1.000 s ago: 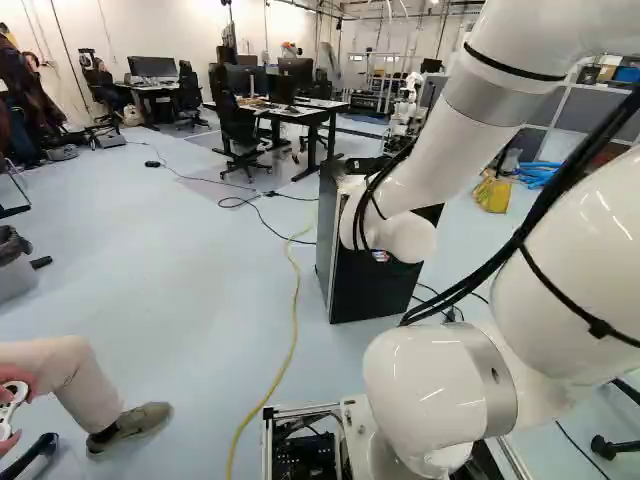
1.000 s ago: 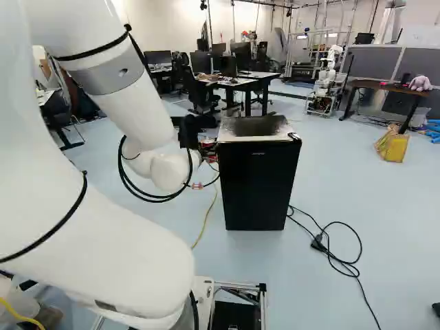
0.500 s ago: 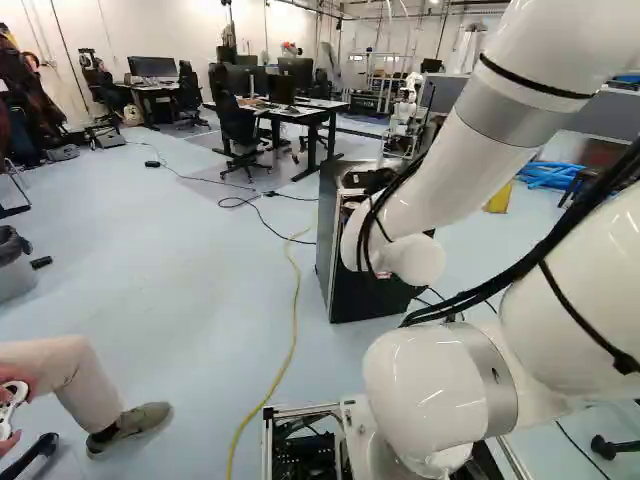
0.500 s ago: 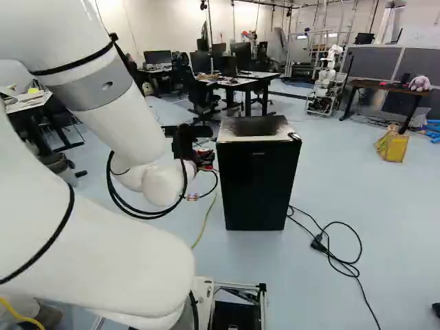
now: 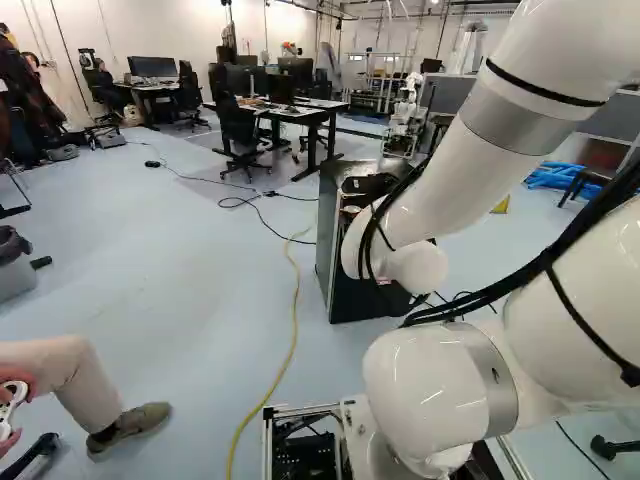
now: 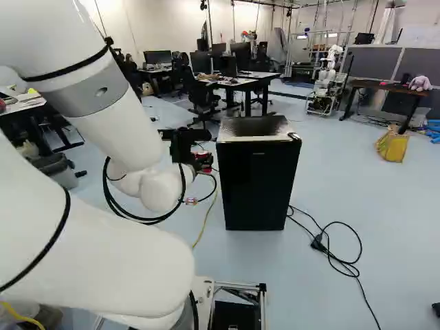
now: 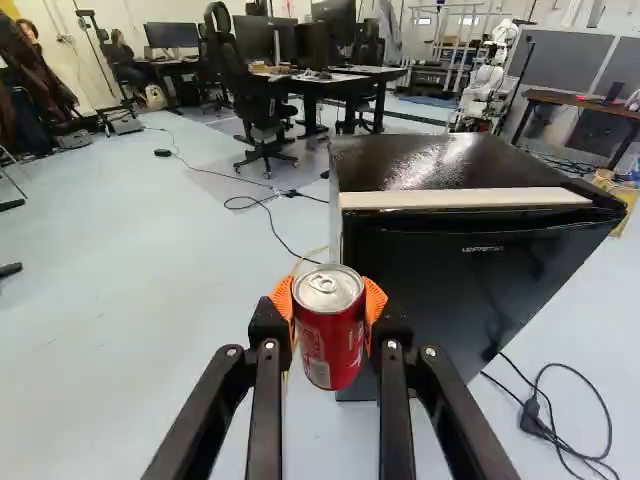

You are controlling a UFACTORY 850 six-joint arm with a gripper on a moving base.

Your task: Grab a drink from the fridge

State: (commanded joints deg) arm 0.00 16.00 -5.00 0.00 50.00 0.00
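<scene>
Standing upright on the floor [image 6: 344, 185] ahead of the base, the black fridge [image 6: 258, 185] was the largest of the task's things. Its door [image 7: 460, 290] looked closed. A black cable [image 6: 320, 244] lay on the floor beside it.

The white arm [image 6: 113, 124], the only one at work and so the nearer by default, reached forward to the fridge's left in the right base view. In the left base view its wrist end overlapped the fridge; how wide a gap lay between them could not be told.

The gripper [image 7: 328, 312] had closed onto a drink: one red can [image 7: 330, 345], with a finger against either side. The fingers stood apart by the can's own width, no more.

Key relation: the can lay directly between the fingertips, neither ahead of them nor off to one side. Its long axis ran roughly upright, across the reach of the fingers, lid up. Nothing but the gripper appeared to bear it.

Orange pads [image 7: 375, 300] pressed high on the can, near the lid; much of the body hung below them. Judged a fair hold, though a knock low down might have swung it. The grab looked done; the next move called for keeping the axis upright and drawing clear of the fridge.

Pull tab [image 7: 323, 283]: flat, apparently unopened.
</scene>
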